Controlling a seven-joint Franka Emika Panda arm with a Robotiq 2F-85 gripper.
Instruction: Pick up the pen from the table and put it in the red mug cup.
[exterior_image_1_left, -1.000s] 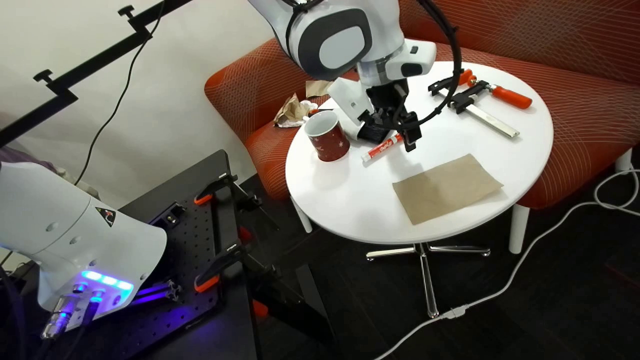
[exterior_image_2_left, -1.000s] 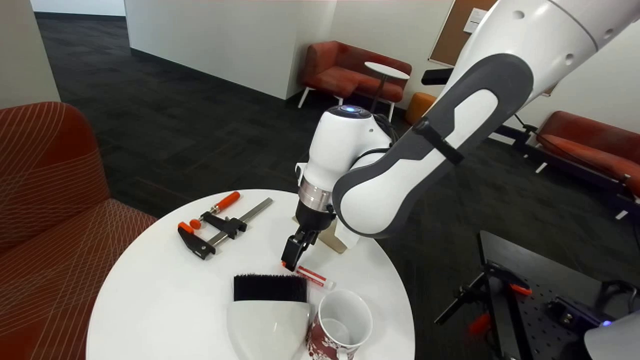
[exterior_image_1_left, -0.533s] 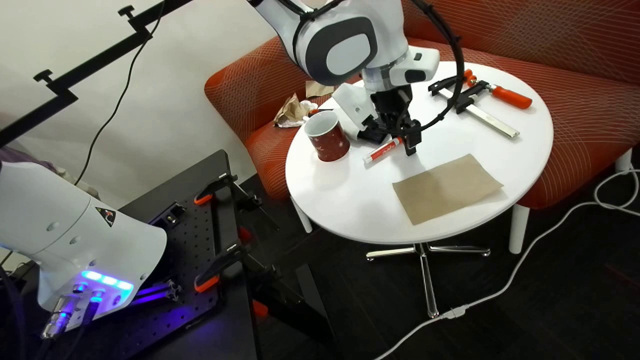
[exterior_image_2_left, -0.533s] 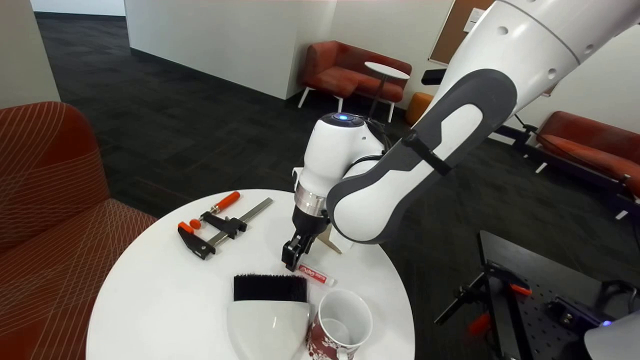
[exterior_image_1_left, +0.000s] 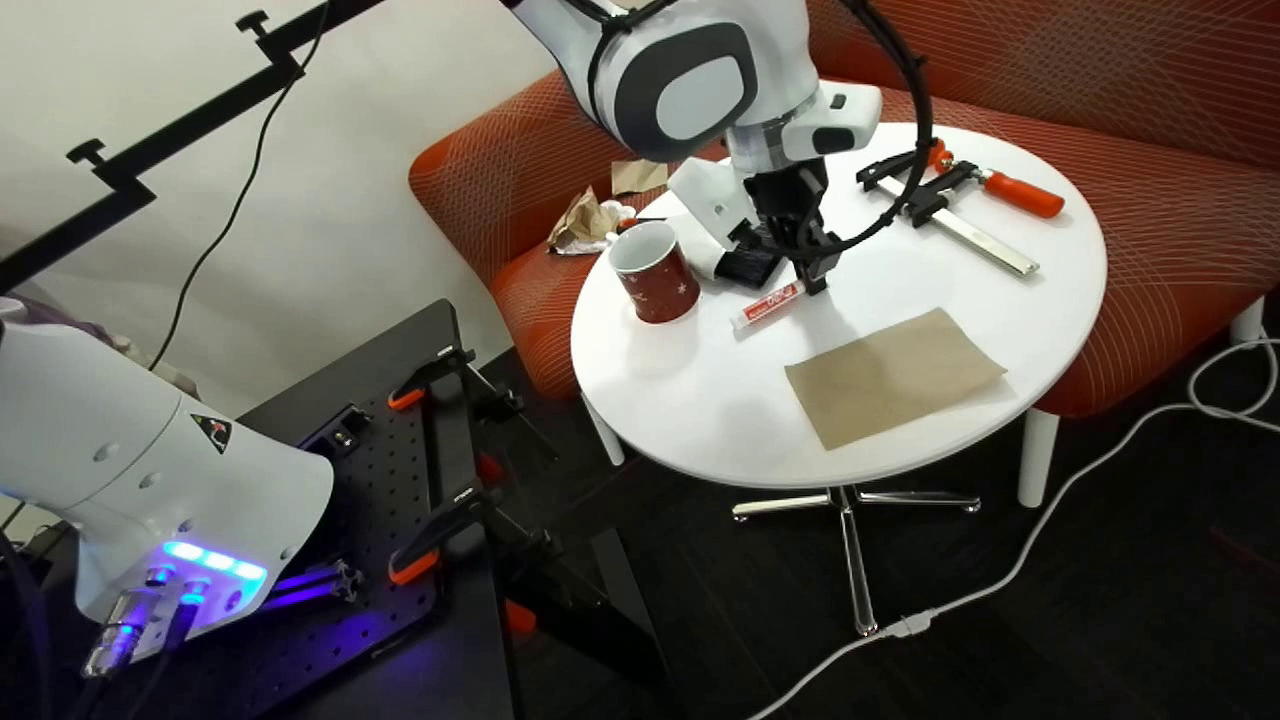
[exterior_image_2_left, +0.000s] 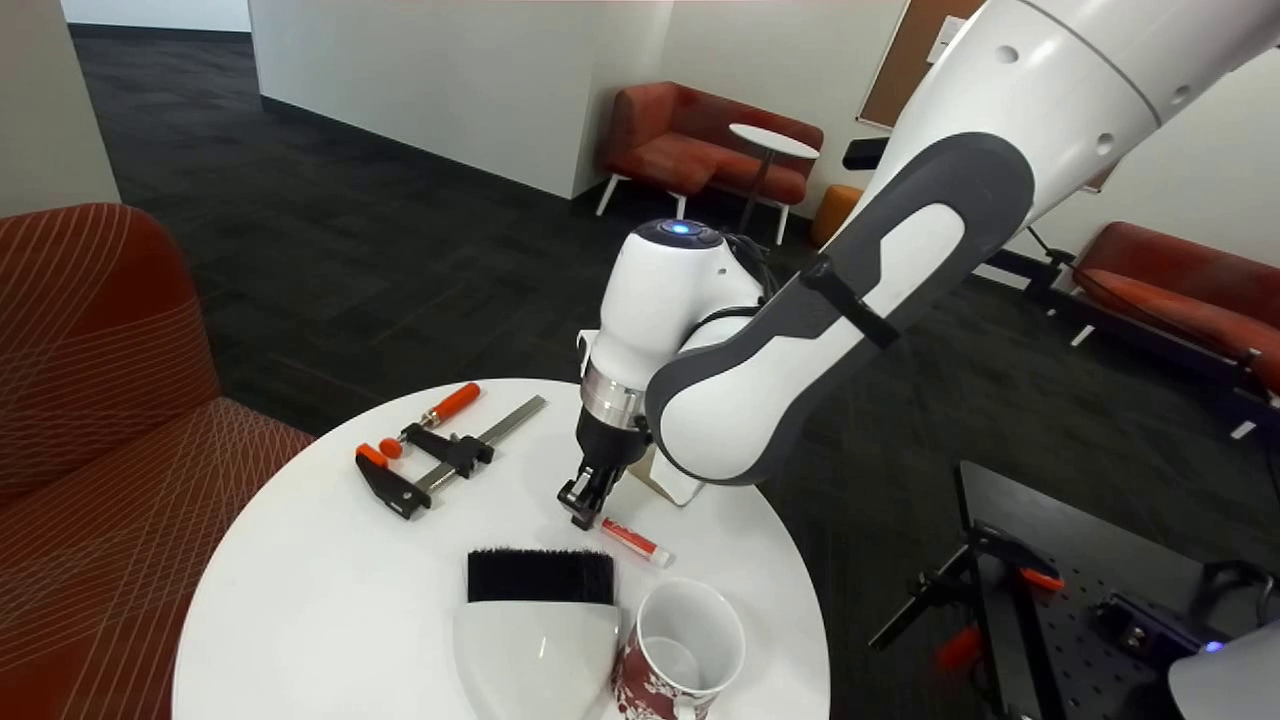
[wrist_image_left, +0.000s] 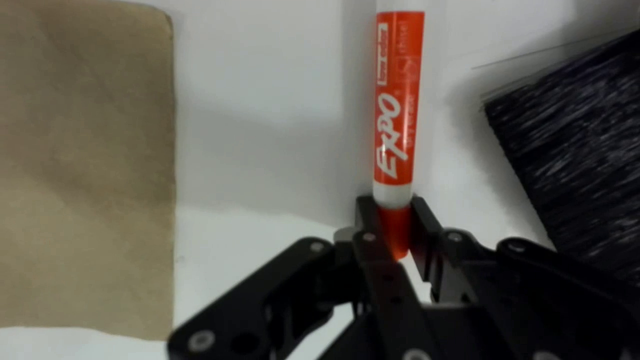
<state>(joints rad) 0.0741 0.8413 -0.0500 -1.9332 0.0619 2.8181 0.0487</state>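
My gripper (wrist_image_left: 394, 220) is shut on the red cap of the pen (wrist_image_left: 397, 100), an orange-red marker with a white far end; a fingertip presses each side of the cap in the wrist view. In an exterior view the pen (exterior_image_1_left: 768, 303) points from the fingers toward the mug, at or just over the white round table (exterior_image_1_left: 690, 400); whether it touches the surface I cannot tell. The red mug cup (exterior_image_1_left: 662, 285), upright with a white inside, stands beyond the pen's white end. Its handle shows low in an exterior view, where the mug (exterior_image_2_left: 637, 685) is partly cut off.
A black-bristled brush with a white body (exterior_image_2_left: 540, 577) lies beside the pen and mug. A bar clamp with orange handle (exterior_image_1_left: 960, 205) rests farther along the table. Brown paper (exterior_image_1_left: 895, 375) lies on the gripper's other side.
The gripper first dipped toward the table, then closed on the pen's cap. The pen has shifted a little with it; mug, brush and clamp stayed put.
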